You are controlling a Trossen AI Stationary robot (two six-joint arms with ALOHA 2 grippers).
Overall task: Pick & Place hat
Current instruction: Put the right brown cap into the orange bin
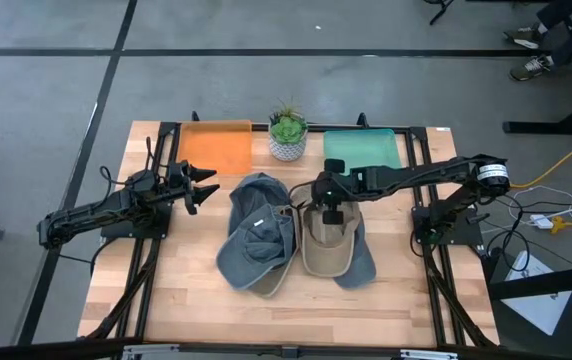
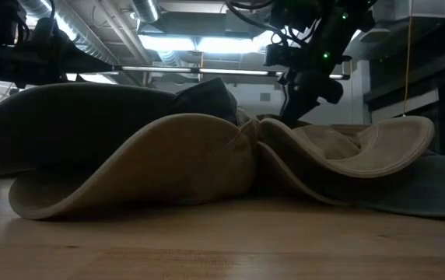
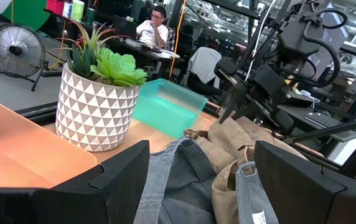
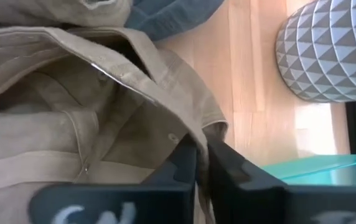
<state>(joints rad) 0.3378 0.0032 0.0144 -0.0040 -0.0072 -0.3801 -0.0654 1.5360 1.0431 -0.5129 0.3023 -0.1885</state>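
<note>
A: From above, where did the hats lie?

B: They lay in two piles side by side on the wooden counter [image 1: 176, 300], grey and tan in each. A grey hat [image 1: 256, 245] was on top on the left, a tan hat [image 1: 328, 240] on top on the right, and their edges touched in the middle. Behind them stood an orange tray [image 1: 216, 148], a potted succulent [image 1: 287, 132] and a teal tray [image 1: 363, 150].

A: And the right pincer [image 1: 332, 213]?

B: From above it sat over the far rim of the tan hat, but its fingers could not be read there. The right wrist view settled it: the two dark fingers [image 4: 184, 165] were pressed together on a fold of the tan fabric at the hat's edge, gripping it. That view also showed the pot's triangle pattern near the hat, and a strip of teal tray.

A: Did the low view add anything?

B: It showed the tan brim curling up off the counter and the right arm coming down behind it, nothing of the grip itself.

A: The left pincer [image 1: 206, 188]?

B: It hung left of the grey hat, not touching it, fingers spread wide. Its wrist view looked past both fingers to the pot, the trays, the hats, and a seated person [image 3: 152, 31] far off in the room.
</note>
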